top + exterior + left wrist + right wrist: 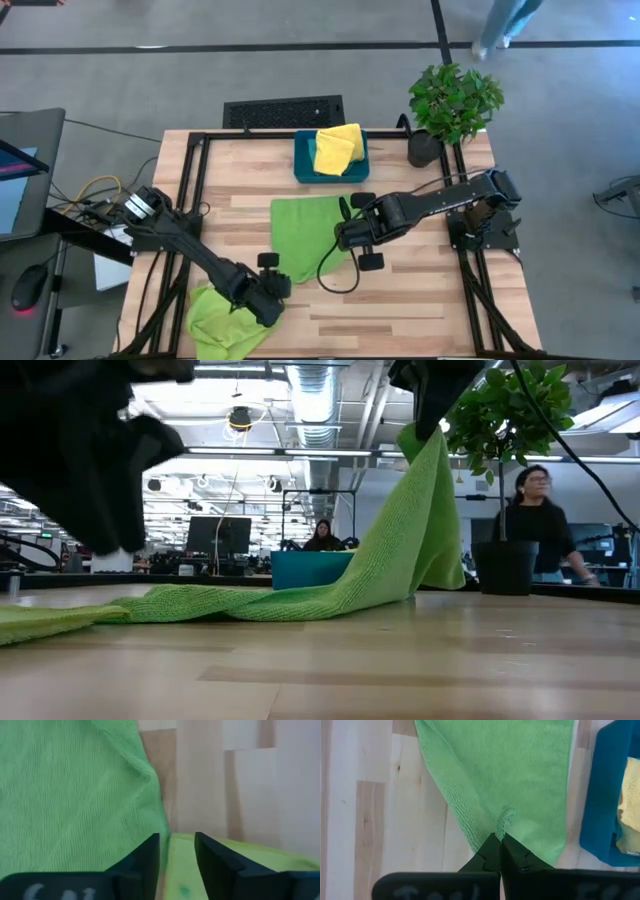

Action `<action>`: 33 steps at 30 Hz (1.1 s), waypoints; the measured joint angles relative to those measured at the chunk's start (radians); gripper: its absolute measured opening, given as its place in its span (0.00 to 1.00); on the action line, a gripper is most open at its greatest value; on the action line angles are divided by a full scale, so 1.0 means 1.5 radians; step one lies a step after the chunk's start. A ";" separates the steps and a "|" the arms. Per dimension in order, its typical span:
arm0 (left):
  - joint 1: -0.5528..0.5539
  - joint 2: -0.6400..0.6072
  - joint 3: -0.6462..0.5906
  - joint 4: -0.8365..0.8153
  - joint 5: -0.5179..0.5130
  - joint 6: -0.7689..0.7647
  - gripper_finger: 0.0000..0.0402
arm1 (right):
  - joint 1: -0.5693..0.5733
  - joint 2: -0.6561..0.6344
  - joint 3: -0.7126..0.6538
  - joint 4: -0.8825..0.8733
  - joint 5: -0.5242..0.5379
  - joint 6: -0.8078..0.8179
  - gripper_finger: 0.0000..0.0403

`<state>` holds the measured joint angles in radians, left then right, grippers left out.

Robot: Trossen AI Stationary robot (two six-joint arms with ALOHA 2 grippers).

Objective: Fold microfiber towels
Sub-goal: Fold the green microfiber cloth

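Two lime green towels showed from above: we saw the spread towel (308,235) mid-surface, its edge pinched in the right gripper (352,238), and the crumpled towel (222,318) at the near-left edge under the left gripper (266,305). A yellow towel (338,148) sat in the teal bin (304,160); bare wood lay near right.

Low down, we saw the spread towel (400,550) lifted into a peak.

At the left wrist, narrowly parted fingers (145,857) held nothing.

At the right wrist, fingers (490,852) were closed on the towel's edge (506,817).
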<state>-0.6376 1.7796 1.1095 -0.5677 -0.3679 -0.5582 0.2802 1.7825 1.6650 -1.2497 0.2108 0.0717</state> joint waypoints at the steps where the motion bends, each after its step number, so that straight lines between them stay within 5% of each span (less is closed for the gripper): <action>1: 0.001 0.012 0.000 0.006 -0.003 0.000 0.30 | 0.000 0.000 0.000 -0.002 0.000 0.000 0.04; 33: 0.066 0.081 0.032 -0.038 0.003 -0.049 0.32 | -0.001 0.000 0.000 -0.006 0.000 -0.001 0.04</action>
<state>-0.5392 1.9009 1.1574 -0.6243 -0.3627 -0.6323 0.2790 1.7824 1.6646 -1.2581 0.2104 0.0708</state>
